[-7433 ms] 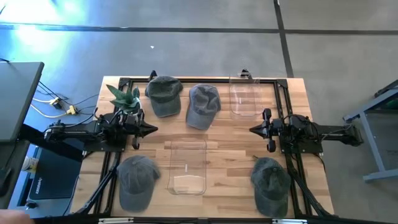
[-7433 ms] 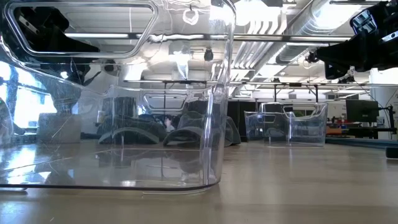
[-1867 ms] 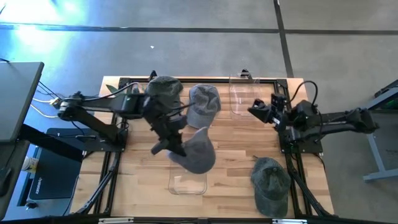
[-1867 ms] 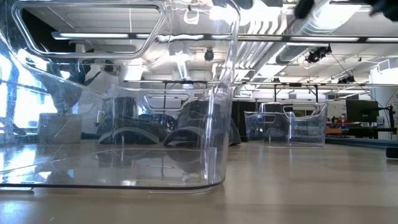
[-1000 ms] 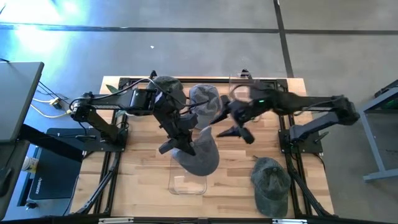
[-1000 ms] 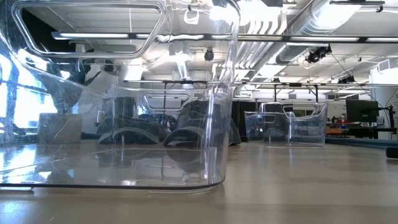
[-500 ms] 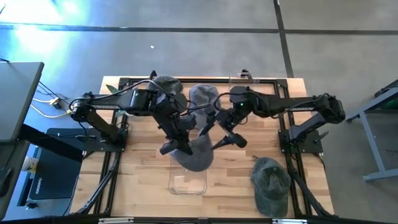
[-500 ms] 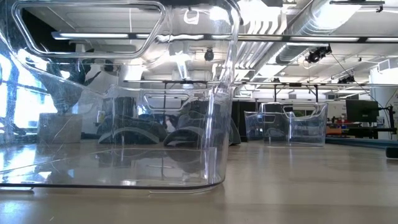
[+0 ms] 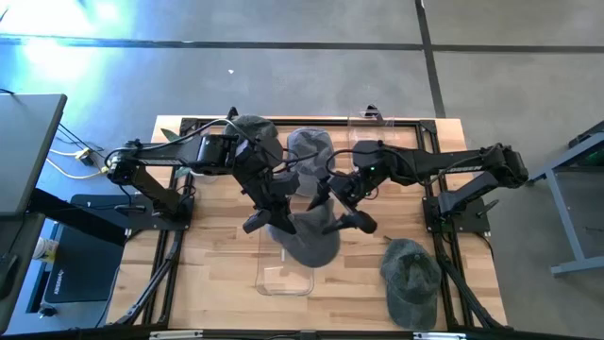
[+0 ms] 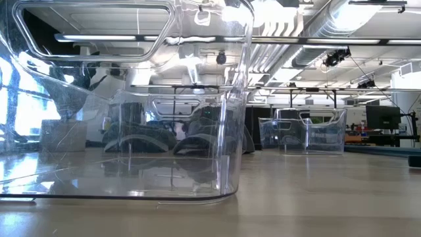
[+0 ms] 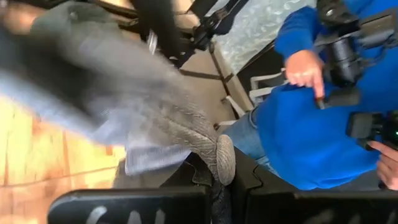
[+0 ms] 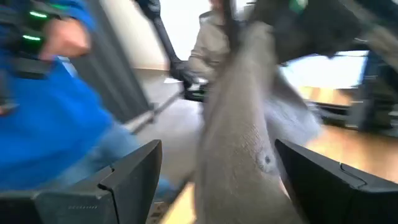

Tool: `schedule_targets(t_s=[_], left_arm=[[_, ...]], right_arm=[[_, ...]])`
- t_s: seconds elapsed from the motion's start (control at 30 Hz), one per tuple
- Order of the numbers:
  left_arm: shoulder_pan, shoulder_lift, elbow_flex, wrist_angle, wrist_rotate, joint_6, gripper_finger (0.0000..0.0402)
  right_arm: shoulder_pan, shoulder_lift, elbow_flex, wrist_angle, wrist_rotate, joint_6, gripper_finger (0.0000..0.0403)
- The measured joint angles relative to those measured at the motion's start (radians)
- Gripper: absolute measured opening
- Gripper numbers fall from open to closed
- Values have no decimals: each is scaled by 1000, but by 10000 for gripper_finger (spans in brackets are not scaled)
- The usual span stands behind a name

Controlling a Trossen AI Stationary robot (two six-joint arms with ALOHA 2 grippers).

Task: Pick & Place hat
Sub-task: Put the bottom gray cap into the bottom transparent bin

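Left gripper [image 9: 267,218] clamped on grey fabric cap [image 9: 307,238] above clear plastic bin [image 9: 284,274]; right gripper [image 9: 338,210] spread wide beside cap, mid-worktop [image 9: 359,274].

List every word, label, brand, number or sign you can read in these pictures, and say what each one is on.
No text can be read in any view.
Left tool: pale marks on its dark fingers in the left wrist view, too blurred to read.
Held hat, the other hats, clear bin: no print visible.
Person's blue top: no lettering visible.
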State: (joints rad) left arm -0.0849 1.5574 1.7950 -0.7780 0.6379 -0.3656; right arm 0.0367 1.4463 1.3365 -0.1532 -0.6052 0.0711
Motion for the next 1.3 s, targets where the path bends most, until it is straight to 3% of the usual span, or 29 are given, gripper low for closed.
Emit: schedule_targets(t_s=[0.17, 0.27, 0.4, 0.53, 0.6, 0.77, 0.87, 1.1, 1.2, 1.3], left_arm=[[0, 0, 0, 6, -8, 3, 5], [0, 0, 0, 10, -46, 5, 5], [0, 0, 0, 12, -65, 5, 5], [0, 0, 0, 15, -70, 6, 5], [0, 0, -1, 28, -73, 39, 6], [0, 30, -1, 102, -49, 107, 46], [1, 36, 0, 168, -39, 107, 101], [1, 104, 2, 337, 60, 137, 229], [0, 118, -4, 387, 58, 141, 252], [-1, 123, 0, 471, 55, 143, 250]], right_arm=[[19, 33, 0, -2, -39, 3, 300], [42, 33, -1, -1, -33, 27, 272], [67, 29, -1, 0, -9, 76, 186], [70, 10, -1, -9, -24, 139, 49], [70, -10, -1, -21, -34, 139, 16], [69, -93, -2, -44, -59, 217, 25], [70, -156, -2, -44, -55, 217, 7], [72, -268, -2, -54, 47, 243, 6], [86, -303, -2, -56, 110, 243, 10], [100, -328, -2, -63, 155, 238, 7]])
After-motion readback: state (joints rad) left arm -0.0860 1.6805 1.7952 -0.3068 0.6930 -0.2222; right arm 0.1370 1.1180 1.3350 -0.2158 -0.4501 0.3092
